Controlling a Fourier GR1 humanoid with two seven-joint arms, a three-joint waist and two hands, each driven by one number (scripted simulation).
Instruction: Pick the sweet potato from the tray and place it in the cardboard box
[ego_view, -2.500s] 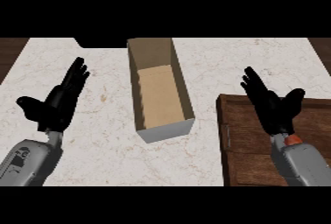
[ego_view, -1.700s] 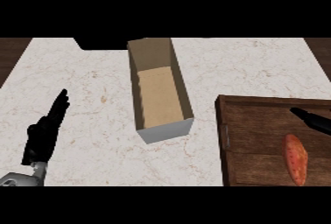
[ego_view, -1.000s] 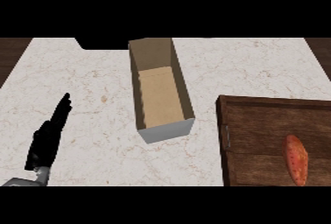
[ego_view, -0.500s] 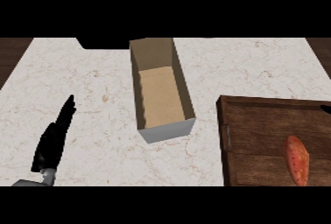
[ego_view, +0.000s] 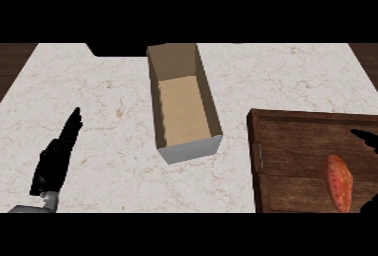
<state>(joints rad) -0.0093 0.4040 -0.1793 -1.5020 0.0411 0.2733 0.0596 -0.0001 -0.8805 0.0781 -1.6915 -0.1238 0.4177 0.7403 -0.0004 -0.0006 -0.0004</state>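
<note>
Tray (ego_view: 255, 150): dark wooden, sitting on the desk at about 4 o'clock in my view. Its right part runs out of frame.
Sweet potato (ego_view: 339, 183): orange and elongated. It lies inside the tray toward the tray's 4 o'clock corner, with its long axis running roughly 12 to 6 o'clock. Nothing touches it.
Cardboard box (ego_view: 191, 149): long, narrow and open at the top, standing on the desk from centre up toward 12 o'clock. I see only its tan floor inside. Its near end wall is just beside the tray's 10 o'clock corner, with a strip of desk between them.
Desk (ego_view: 111, 100): pale marbled top carrying the box and the tray.
Left hand (ego_view: 55, 156): at about 8 o'clock, well apart from the box. I see it edge-on and released, with fingers straight and together, tips aimed toward 12 o'clock. It holds nothing, and I cannot tell whether it touches the desk.
Left forearm (ego_view: 29, 208): a grey stub at the lower left, below the hand.
Right hand (ego_view: 363, 136): only dark slivers of it show at the right edge, one at 3 o'clock over the tray and one near 4 o'clock. I cannot tell whether it is released or clenched. It is apart from the sweet potato.
</note>
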